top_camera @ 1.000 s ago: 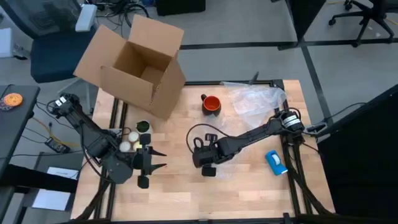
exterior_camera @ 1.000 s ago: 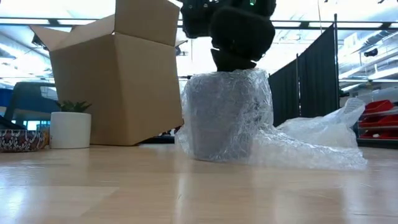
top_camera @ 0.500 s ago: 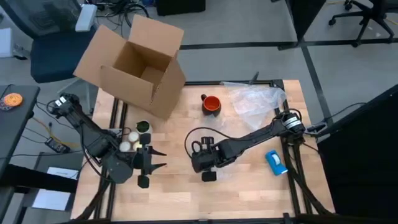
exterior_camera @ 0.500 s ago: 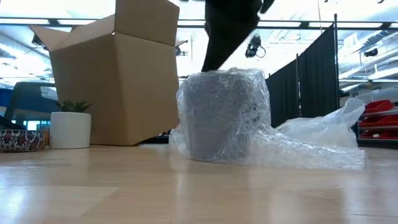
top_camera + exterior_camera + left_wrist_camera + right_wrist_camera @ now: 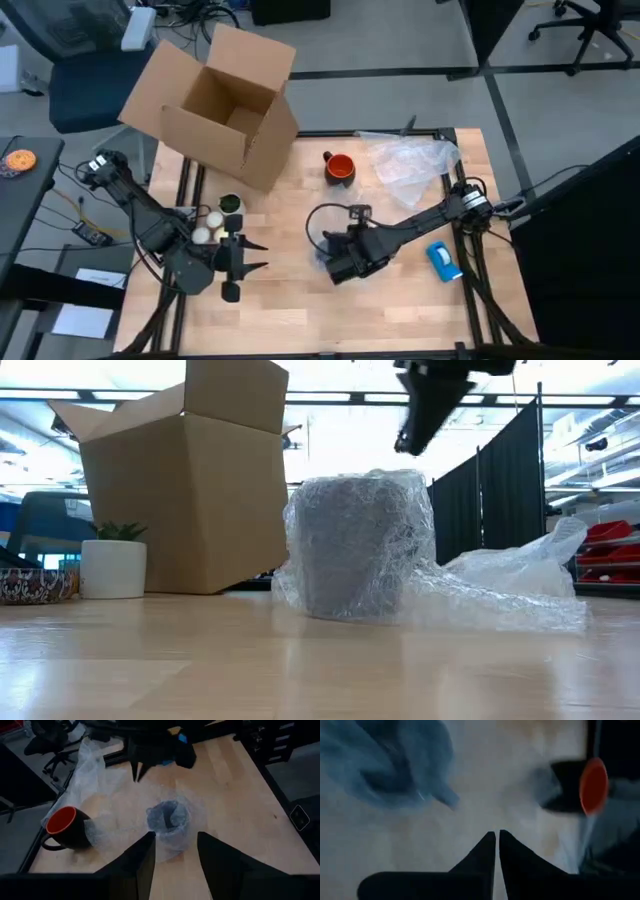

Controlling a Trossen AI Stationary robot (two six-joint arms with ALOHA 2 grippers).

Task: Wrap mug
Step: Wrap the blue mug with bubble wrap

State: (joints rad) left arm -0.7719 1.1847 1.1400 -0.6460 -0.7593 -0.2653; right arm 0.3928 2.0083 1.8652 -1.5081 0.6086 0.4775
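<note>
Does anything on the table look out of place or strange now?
Yes. The cardboard box is tilted, with one bottom edge raised off the table in the low view. The orange mug stands bare, while a different cup is already covered in bubble wrap. The right gripper, shut, is above the table near that cup.

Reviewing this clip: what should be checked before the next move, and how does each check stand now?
1. Mug wrapped: not ok, it stands bare and upright.
2. Bubble wrap within reach of the mug: ok, it lies right beside it.
3. Right gripper clear of the wrapped item: ok, raised above it, fingers shut.
4. Wrapped item upright: ok.
5. Left gripper out of the way: ok, open, at the table's left side.
</note>
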